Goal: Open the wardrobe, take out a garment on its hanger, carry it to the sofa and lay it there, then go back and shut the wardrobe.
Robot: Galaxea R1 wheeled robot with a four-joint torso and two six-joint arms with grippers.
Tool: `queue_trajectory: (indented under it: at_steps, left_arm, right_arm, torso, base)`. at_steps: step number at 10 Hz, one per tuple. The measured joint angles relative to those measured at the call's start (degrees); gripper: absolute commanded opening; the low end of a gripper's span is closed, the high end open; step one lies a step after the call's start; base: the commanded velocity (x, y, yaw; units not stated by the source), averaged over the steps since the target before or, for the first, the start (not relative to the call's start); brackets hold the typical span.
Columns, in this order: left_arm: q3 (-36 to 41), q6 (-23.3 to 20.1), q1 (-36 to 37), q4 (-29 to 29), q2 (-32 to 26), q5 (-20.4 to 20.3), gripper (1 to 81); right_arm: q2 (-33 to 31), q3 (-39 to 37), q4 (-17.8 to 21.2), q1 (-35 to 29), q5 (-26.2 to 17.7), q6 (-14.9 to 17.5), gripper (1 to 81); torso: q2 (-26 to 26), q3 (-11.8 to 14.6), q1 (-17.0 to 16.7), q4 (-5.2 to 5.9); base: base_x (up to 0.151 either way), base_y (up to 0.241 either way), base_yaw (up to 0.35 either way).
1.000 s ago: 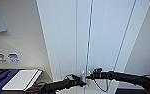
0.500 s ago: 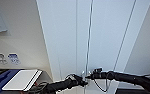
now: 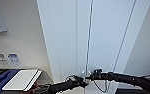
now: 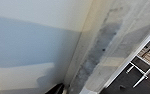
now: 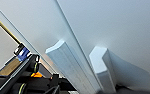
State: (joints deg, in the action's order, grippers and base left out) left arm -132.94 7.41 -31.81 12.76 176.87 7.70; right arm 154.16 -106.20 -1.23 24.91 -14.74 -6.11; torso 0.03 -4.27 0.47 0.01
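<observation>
While the wardrobe (image 3: pixel 101 37) stands shut right ahead of both claws, we hold our left claw (image 3: pixel 83 80) and right claw (image 3: pixel 91 75) at its paired handles (image 5: pixel 73 67); we cannot tell either claw's grip.

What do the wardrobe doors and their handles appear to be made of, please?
The wardrobe doors look like painted or laminated board: flat, matte white, no grain. The handles seem to be the same white material, blocky with sharp edges, possibly painted wood or plastic.

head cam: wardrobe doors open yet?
No, the wardrobe doors meet flush along the centre seam, with both grippers at the handles.
</observation>
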Motion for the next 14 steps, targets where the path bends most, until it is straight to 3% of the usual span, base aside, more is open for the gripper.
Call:
queue_trajectory:
  at_steps: [5,10,14]
  left_arm:
    - [-1.16,0.46,-0.28,0.57,0.89,-0.46,81.1]
    - [4.96,0.85,-0.11,0.77,-1.99,-0.99,81.1]
    - [7.11,0.83,-0.27,1.4,-2.95,-1.18,81.1]
  right_arm:
    - [-0.02,-0.05,0.0,0.04,0.07,-0.01,81.1]
    - [-0.77,1.24,-0.17,1.33,3.55,0.07,81.1]
    - [-0.57,1.27,-0.33,1.44,3.67,0.07,81.1]
  torso:
    - [0.0,0.0,0.0,0.0]
    - [0.0,-0.05,0.04,0.0]
    - [0.0,-0.05,0.04,0.0]
  base:
    - [0.0,0.0,0.0]
    - [0.0,0.0,0.0]
    - [0.0,0.0,0.0]
